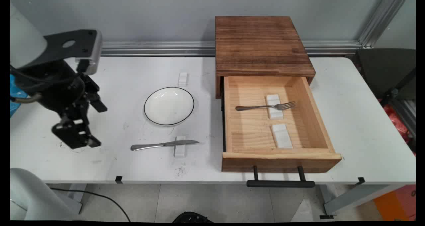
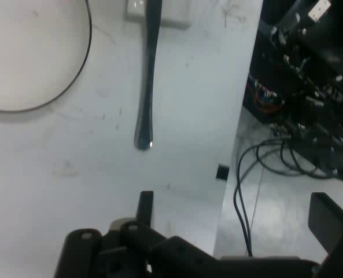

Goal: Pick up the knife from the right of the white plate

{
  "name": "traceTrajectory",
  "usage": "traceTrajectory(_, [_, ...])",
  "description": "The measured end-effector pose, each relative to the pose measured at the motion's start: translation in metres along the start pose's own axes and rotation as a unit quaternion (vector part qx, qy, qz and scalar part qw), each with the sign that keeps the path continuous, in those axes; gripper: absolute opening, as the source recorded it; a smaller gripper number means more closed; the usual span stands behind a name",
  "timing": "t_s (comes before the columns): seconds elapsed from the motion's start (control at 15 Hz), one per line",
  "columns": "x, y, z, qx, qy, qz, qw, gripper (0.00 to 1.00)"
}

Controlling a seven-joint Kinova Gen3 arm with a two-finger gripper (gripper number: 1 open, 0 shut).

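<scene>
The hand view cuts off the plate (image 2: 32, 55) and the knife's blade (image 2: 154, 11).

No readable text, label, brand, number or sign shows anywhere.

Even, bright overhead light — soft shadows (hand view blurred), edges curve slightly.

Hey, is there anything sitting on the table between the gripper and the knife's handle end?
Nothing visible. The gripper hangs open at the table's left side, and the stretch of white table from it to the handle of the knife is bare. The plate lies farther back, off that line.
</scene>
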Motion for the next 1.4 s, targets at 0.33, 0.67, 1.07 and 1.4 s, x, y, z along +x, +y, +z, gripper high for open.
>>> traceTrajectory(0.33, [0.013,-0.001,0.04,0.002,0.024,0.001,0.9997,1.0])
traceTrajectory(0.67, [0.021,-0.01,0.085,0.012,0.035,-0.006,0.9993,1.0])
traceTrajectory(1.07, [0.032,-0.028,0.139,0.014,0.048,-0.017,0.9986,1.0])
traceTrajectory(1.4, [0.04,-0.043,0.178,0.011,0.049,-0.024,0.9984,1.0])
